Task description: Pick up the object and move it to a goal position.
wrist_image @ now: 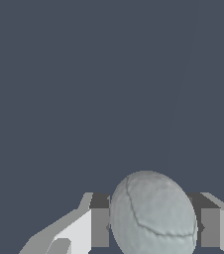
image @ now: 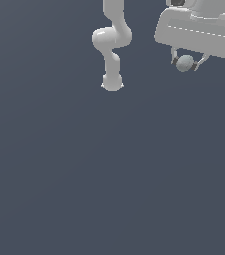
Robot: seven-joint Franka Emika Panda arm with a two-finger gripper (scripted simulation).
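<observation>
Background of the simulated scene. A plain slate-blue ground (image: 109, 174) filled both views, slightly lighter toward the lower part of the exterior view. Lighting was even and soft. No seam separated floor from backdrop.

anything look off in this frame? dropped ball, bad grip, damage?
Nothing stands out. The ball sits between the fingers of the gripper, seemingly clear of the floor. Thin seam lines cross its surface in the wrist view; they look like texture, not damage.
</observation>
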